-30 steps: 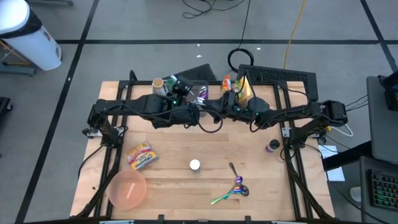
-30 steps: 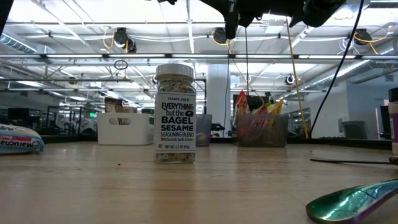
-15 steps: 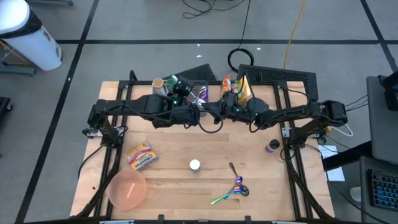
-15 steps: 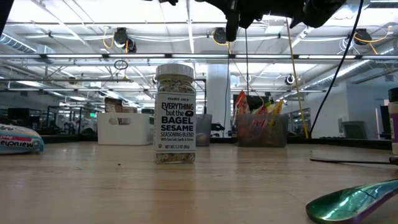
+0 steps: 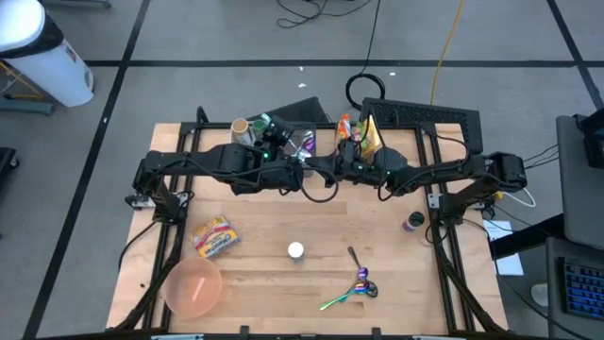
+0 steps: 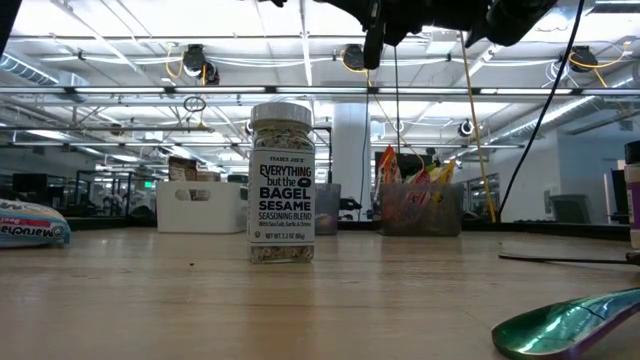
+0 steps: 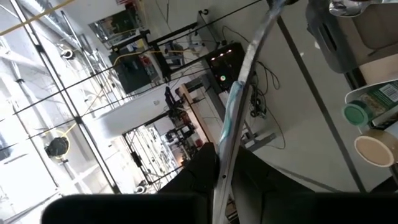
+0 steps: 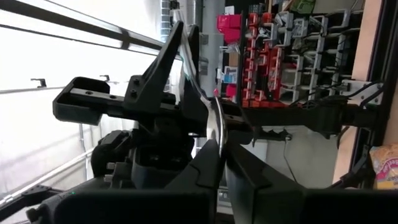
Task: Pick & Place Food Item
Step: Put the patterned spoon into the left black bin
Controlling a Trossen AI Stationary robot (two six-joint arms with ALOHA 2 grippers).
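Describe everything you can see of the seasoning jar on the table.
The jar is clear, with a white lid and a white label reading "Everything but the Bagel Sesame Seasoning Blend". It looks full of speckled seasoning. It stands upright and closed on the wooden table, near its middle, apart from everything else. Nothing touches it.

Pink bowl (image 5: 193, 288) at table's (image 5: 255, 283) near-left corner; iridescent spoons (image 5: 354, 288) near-right; white bin (image 6: 201, 207) on far edge.

I am working in what looks like a robotics lab or industrial workshop: a pale wooden table (image 5: 264, 283) stands on a smooth grey floor, a black coiled cable (image 5: 363, 87) lies behind it, long ceiling strip lights (image 6: 150, 40) run overhead, and red storage bins on racks (image 8: 233, 25) line a wall.
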